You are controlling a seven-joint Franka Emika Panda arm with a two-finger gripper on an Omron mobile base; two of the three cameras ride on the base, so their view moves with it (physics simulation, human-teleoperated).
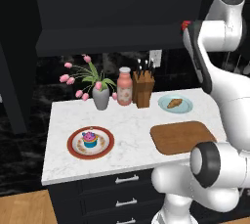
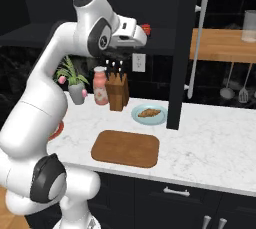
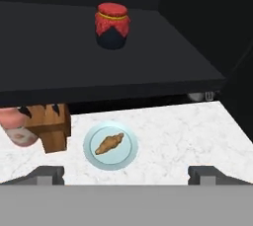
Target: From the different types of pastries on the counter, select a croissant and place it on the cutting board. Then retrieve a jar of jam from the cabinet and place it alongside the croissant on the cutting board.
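With jaws spread wide, your gripper (image 3: pixel 126 173) hangs at shelf height, facing the jam jar in the cabinet; move forward, straddling the jar.

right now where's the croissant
The croissant lies on the light blue plate at the back of the counter, right of the knife block, behind the cutting board.
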